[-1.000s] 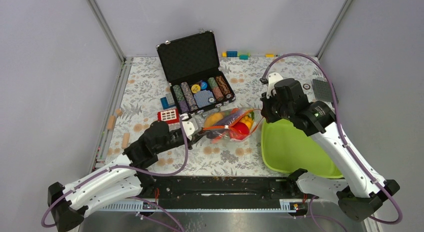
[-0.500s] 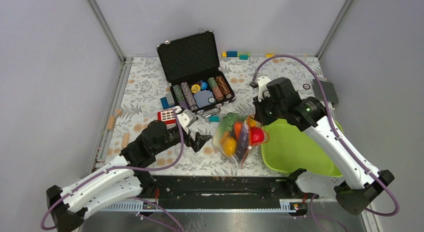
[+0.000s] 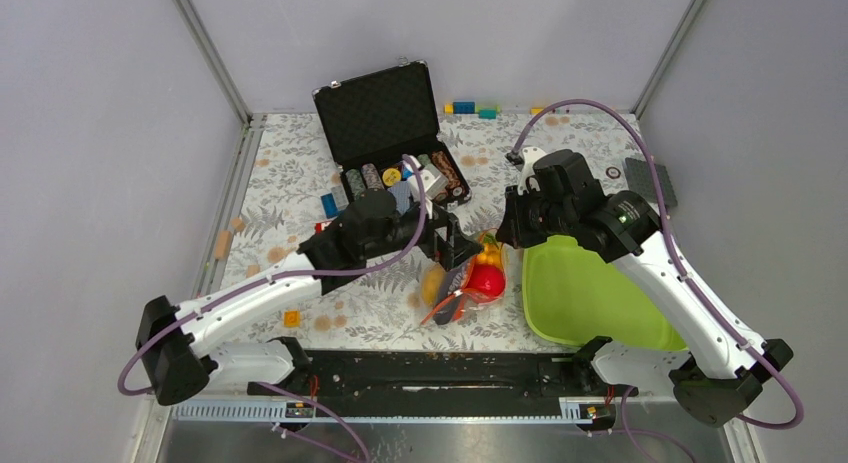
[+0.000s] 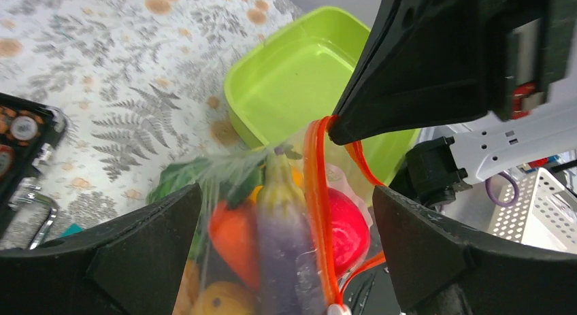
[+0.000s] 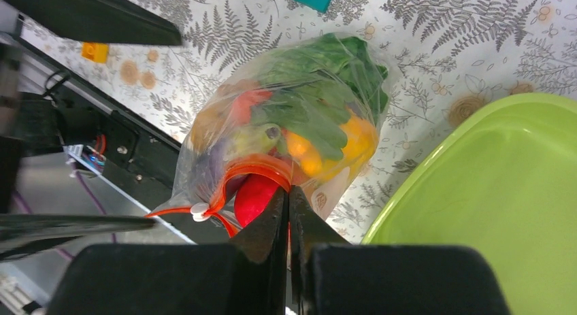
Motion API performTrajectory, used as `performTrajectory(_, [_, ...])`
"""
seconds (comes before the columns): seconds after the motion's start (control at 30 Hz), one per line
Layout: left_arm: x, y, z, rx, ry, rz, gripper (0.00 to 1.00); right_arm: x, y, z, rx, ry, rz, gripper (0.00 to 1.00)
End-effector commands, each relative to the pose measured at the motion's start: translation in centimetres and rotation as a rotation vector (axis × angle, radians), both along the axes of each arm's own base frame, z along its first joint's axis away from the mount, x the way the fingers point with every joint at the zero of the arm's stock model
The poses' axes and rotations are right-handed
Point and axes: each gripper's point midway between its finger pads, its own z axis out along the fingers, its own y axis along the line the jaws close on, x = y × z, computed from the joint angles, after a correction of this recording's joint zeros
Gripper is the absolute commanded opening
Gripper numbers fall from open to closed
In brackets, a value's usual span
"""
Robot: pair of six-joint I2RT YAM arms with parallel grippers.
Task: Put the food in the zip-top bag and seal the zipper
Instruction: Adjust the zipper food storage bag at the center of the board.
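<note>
hanging from the right fingers [image 5: 270, 228], the zip-top bag [image 5: 286, 118] sits above the counter [image 3: 300, 173], just beside the lime-green tray [image 5: 503, 192]; it cannot be told whether its lower end touches the counter

loading status: complete, as far as the views show. the food is inside the bag: lettuce [image 5: 320, 97], apple [image 5: 257, 196], eggplant [image 4: 282, 226], carrot [image 4: 235, 237] and a yellow-orange pepper [image 5: 354, 141]. the fish cannot be made out through the plastic. no toy food shows loose on the counter or in the tray

sealing status: not done. the zipper [image 4: 316, 192] forms an open loop around the apple, with its two strips apart. the white slider [image 5: 199, 208] sits at one end of the strip

right fingers: pressed fully together, pinching the zipper strip at the bag mouth and carrying the bag

left fingers [image 4: 136, 260]: spread wide, one on each side of the bag, holding nothing; no contact with the plastic is visible

remaining work, as a judgement: bring the two strips together and run the slider along the full mouth while the right fingers keep the strip taut
</note>
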Motion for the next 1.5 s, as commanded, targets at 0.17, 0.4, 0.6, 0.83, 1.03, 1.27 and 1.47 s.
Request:
performTrajectory(0.17, [-2.0, -1.9, 0.4, 0.075, 0.019, -0.045, 0.99, 0.1, 0.9, 3.2, 0.096, -0.006, -0.084, 0.00])
performTrajectory(0.4, [-4.6, -0.5, -5.1, 0.270, 0.037, -0.052, 0.99, 0.4, 1.1, 3.0, 0.122, 0.000, -0.114, 0.00])
performTrajectory(0.6, [-1.8, -1.4, -7.1, 0.270, 0.098, 0.117, 0.99, -0.4, 2.2, 3.1, 0.204, 0.035, -0.096, 0.00])
performTrajectory(0.83, [-0.4, -2.5, -8.1, 0.217, 0.173, 0.229, 0.99, -0.8, 2.2, 2.5, 0.228, 0.070, -0.130, 0.00])
performTrajectory(1.03, [-1.0, -1.1, -10.4, 0.351, 0.137, 0.196, 0.99, 0.2, 0.3, 5.4, 0.198, -0.060, -0.184, 0.00])
performTrajectory(1.27, [-2.0, 1.4, -16.6, 0.598, 0.167, 0.163, 0.99, 0.0, -0.5, 7.5, 0.212, -0.124, -0.174, 0.00])
performTrajectory(1.47, [-2.0, -0.5, -19.3, 0.643, 0.238, 0.146, 0.98, -0.5, 0.3, 6.8, 0.237, -0.089, -0.142, 0.00])
